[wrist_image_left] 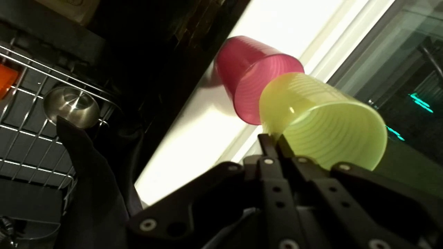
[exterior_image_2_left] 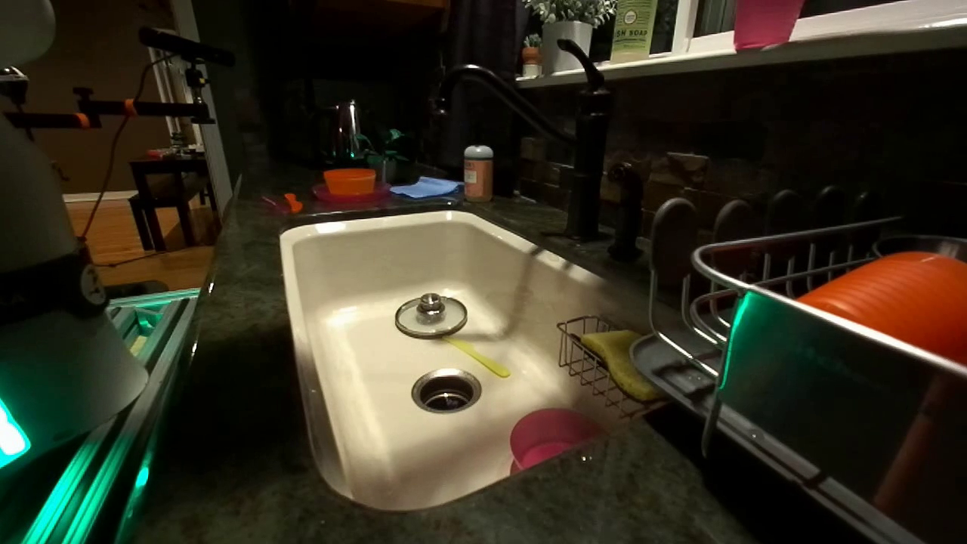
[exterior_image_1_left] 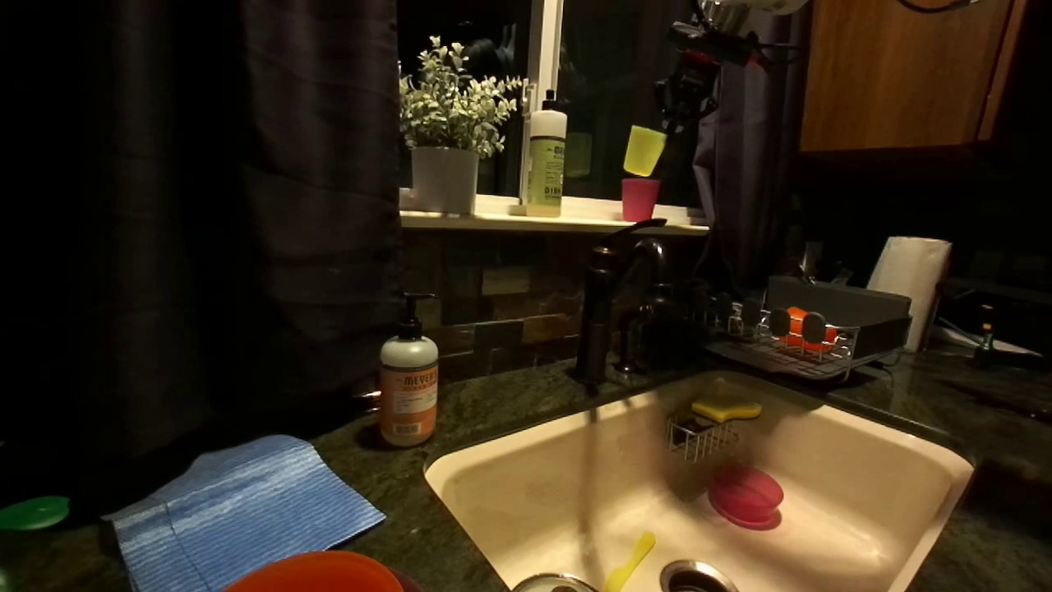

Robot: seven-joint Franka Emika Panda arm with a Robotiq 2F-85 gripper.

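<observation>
Between closed jaws, a ribbed yellow cup [wrist_image_left: 322, 119] is pinched; below, a pink cup [wrist_image_left: 249, 76] is supported by the white windowsill [wrist_image_left: 190, 148].

Exposure low in both exterior views; the dark fabric curtain [exterior_image_1_left: 320, 205] falls to near-black. Warm light pools in the cream rectangular sink [exterior_image_1_left: 509, 485], crossed by a narrow shadow. Green glare lines the silver metal rail [exterior_image_2_left: 98, 468] in an exterior view. Wrist view: flat white windowsill [wrist_image_left: 193, 148] overexposed; pinpoint highlight on the translucent yellow plastic cup [wrist_image_left: 322, 121].
</observation>
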